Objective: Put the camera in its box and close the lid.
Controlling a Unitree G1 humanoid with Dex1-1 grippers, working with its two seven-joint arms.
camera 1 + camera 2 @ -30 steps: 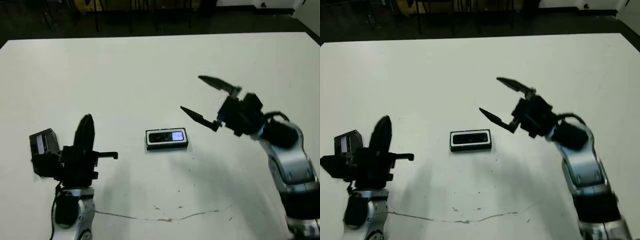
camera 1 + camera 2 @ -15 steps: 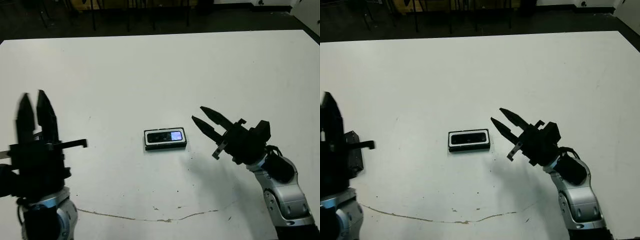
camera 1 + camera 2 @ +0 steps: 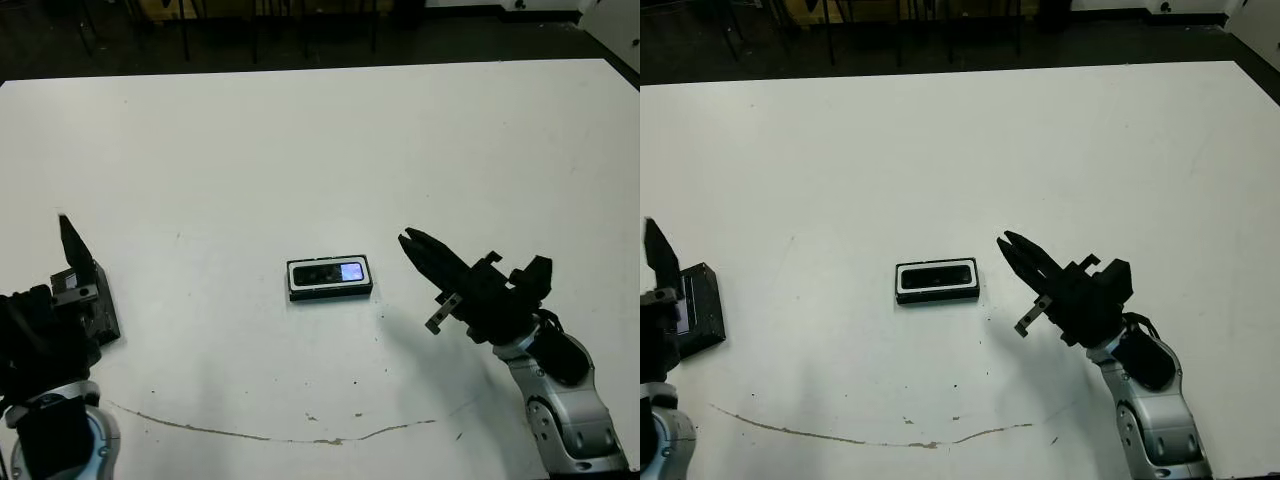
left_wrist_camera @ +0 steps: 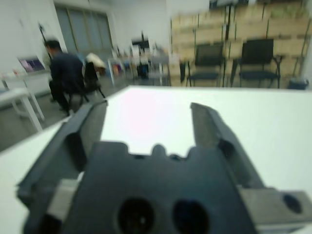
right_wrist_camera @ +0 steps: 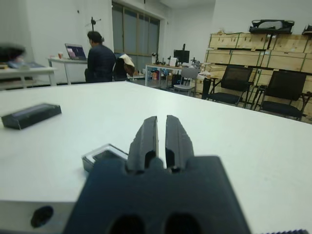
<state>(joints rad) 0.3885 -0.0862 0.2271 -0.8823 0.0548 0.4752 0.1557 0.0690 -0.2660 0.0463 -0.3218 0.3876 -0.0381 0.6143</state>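
Observation:
The box (image 3: 330, 278), a small black tray with white lining, lies in the middle of the table. The black camera (image 3: 325, 274) rests inside it, its bluish patch facing up. The lid (image 3: 695, 312), black with a pale strip, lies flat at the table's left, beside my left gripper (image 4: 148, 107). That gripper is open with nothing between its fingers. My right gripper (image 3: 407, 240) is shut and empty. It hovers just right of the box and points at it. The right wrist view shows the box (image 5: 102, 155) and the lid (image 5: 31, 114) past the closed fingers (image 5: 146, 134).
A thin brown scratch line (image 3: 300, 435) runs along the white table (image 3: 320, 140) near its front edge. Beyond the table, a person (image 5: 100, 61) sits at a desk, with chairs and wooden crates behind.
My right gripper has drawn back toward the near edge and its fingers have come together. My left arm has dropped low at the near left, beside the lid.

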